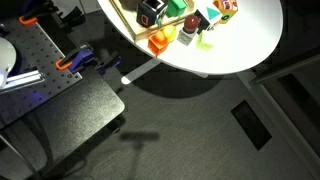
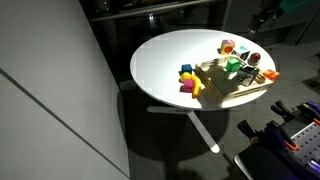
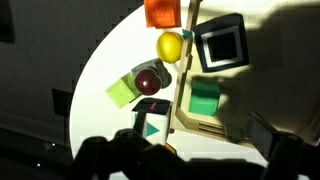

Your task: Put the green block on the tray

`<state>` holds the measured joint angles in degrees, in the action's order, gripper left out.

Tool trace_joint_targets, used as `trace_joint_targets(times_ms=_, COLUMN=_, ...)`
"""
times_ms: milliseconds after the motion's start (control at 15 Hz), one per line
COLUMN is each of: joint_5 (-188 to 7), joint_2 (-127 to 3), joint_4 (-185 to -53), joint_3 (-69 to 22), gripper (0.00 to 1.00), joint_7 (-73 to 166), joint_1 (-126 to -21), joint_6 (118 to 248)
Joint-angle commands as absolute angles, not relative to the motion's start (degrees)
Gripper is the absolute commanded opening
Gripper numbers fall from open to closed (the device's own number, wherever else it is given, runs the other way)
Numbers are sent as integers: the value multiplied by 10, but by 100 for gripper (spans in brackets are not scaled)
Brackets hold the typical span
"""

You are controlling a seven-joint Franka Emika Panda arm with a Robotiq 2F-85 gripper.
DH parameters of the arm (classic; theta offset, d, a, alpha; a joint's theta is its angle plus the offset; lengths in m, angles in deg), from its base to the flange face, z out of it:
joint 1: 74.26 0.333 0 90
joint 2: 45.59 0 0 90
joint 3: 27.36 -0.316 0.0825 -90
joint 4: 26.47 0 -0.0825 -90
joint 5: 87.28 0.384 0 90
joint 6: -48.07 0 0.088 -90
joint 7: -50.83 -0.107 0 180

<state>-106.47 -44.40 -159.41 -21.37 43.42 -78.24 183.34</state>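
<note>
On the round white table (image 2: pixel 165 60), the green block (image 3: pixel 203 97) sits inside the tray (image 3: pixel 255 95), beside a black-and-white block (image 3: pixel 222 45). The gripper (image 3: pixel 190 160) hangs above with jaws wide and empty, probably because its job looks done.

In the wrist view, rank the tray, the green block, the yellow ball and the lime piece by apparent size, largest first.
1. The tray: by far the largest, though the frame cuts it off.
2. The green block.
3. The yellow ball and the lime piece look about alike, so I leave them unranked.
</note>
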Motion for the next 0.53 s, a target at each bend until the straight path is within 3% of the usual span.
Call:
trace_joint_targets(times_ms=0, joint_5=-1029, joint_2=-384, joint_4=-1613, joint_3=-220, gripper=100, joint_7=498, joint_1=-785, joint_6=1755)
trace_joint_targets(times_ms=467, joint_5=-987, joint_2=-289, joint_4=-1622, joint_3=-215, gripper=100, joint_7=597, joint_1=-783, joint_6=1602)
